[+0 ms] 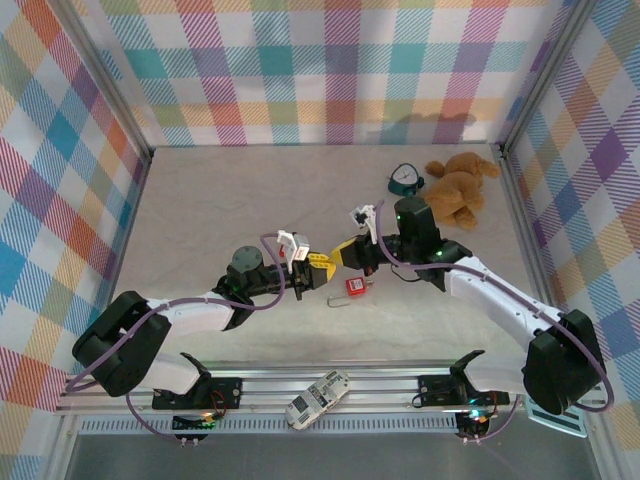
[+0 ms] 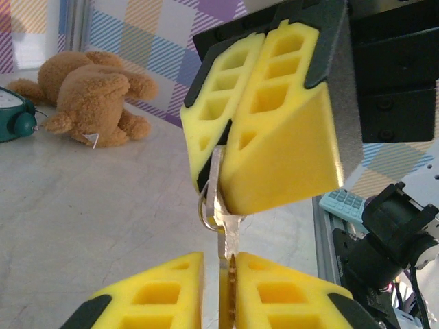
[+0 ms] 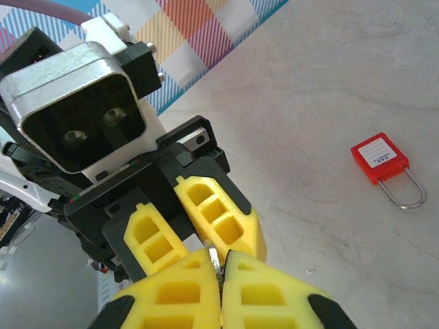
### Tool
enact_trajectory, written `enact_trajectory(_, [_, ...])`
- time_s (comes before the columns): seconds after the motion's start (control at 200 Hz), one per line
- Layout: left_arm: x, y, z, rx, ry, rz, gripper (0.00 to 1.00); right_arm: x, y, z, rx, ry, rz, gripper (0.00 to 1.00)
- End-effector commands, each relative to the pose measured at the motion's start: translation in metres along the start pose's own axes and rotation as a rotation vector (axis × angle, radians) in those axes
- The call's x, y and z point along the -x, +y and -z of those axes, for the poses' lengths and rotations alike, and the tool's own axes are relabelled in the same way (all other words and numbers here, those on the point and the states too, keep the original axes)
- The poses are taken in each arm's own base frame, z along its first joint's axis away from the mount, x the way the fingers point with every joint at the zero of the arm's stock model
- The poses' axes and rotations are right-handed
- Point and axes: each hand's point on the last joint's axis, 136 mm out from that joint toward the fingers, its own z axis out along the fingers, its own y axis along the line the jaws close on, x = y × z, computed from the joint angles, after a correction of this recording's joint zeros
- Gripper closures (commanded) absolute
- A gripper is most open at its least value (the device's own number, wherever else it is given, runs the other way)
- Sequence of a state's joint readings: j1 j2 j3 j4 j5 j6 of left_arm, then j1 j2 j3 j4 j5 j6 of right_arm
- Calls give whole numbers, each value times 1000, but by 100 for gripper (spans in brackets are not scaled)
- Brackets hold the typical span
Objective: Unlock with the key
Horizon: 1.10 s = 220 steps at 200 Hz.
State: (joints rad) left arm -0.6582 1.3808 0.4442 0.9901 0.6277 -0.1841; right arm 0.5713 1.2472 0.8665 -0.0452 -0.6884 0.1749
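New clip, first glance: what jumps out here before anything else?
Mid-table, the left gripper and right gripper meet tip to tip, with a small metal key bridging the two and its ringed head end pinched by the right one. Near them a red padlock lies flat on the table, untouched. A brown teddy bear and a teal alarm clock sit in the far right corner.

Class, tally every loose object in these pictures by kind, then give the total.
Key: 1
Red padlock: 2
Teddy bear: 1
Teal clock: 1
Keypad device: 2
Total: 7
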Motion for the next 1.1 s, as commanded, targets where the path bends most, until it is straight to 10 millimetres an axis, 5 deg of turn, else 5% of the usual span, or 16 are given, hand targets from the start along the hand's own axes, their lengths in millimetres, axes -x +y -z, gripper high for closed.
enact_trajectory(0.0, [16, 0, -1, -2, -49, -33, 79, 14, 16, 7, 16, -46, 45, 95])
enact_trajectory(0.215, [15, 4, 1, 25, -54, -32, 51, 19, 5, 15, -85, -87, 51, 96])
enact_trajectory(0.575, [14, 22, 26, 240, 13, -80, 40, 40, -8, 38, -269, -172, 85, 97])
enact_trajectory(0.83, [30, 94, 70, 745, 22, -80, 21, 36, -15, 39, -293, -165, 66, 97])
enact_trajectory(1.095, [13, 179, 54, 942, 221, 103, 21, 28, -17, 39, -301, -158, 47, 97])
